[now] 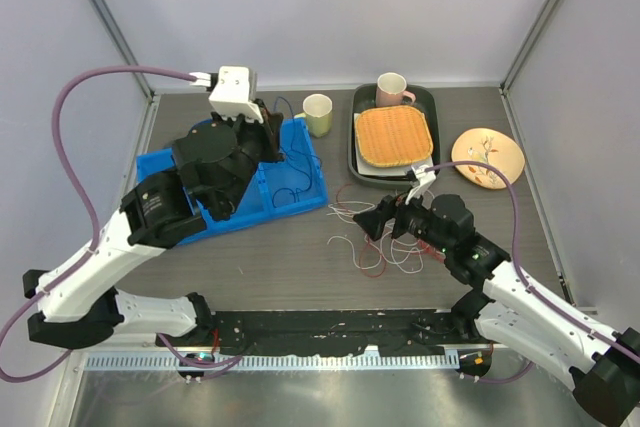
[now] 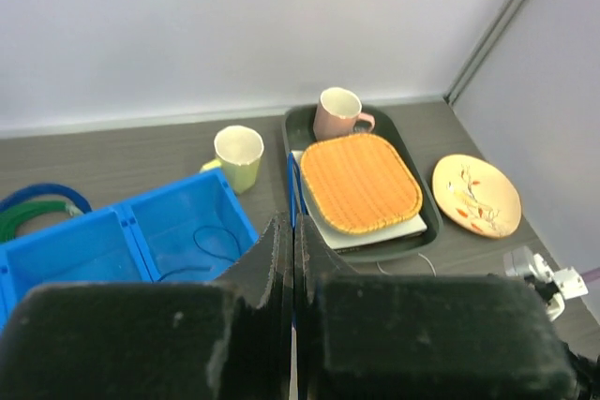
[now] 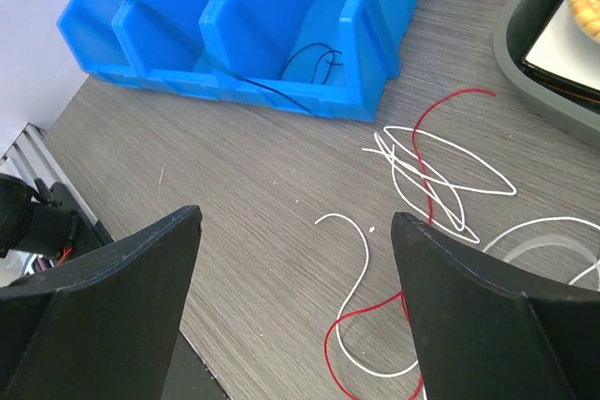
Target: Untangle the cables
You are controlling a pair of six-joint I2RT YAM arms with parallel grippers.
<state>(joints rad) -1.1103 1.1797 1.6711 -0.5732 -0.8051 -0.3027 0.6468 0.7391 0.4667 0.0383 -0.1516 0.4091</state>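
Dark wood-grain table (image 1: 290, 257), pale grey walls (image 1: 330, 7) behind and beside, metal corner posts (image 1: 106, 17), soft even light

Bright blue bin (image 3: 281, 7), red and white cables (image 3: 419, 161) against the grey wood-grain counter (image 3: 244, 185); orange woven mat (image 2: 361, 182), pink mug (image 2: 336, 114), pale yellow cup (image 2: 238, 156), and a cream plate (image 2: 476, 194) with a brown branch motif.

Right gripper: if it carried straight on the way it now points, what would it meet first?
Most likely the blue bin, with the cables, white and red strands, lying on the table well below its open fingers. The blue bin sits along that line. Depth is unclear, so bare table could come first.
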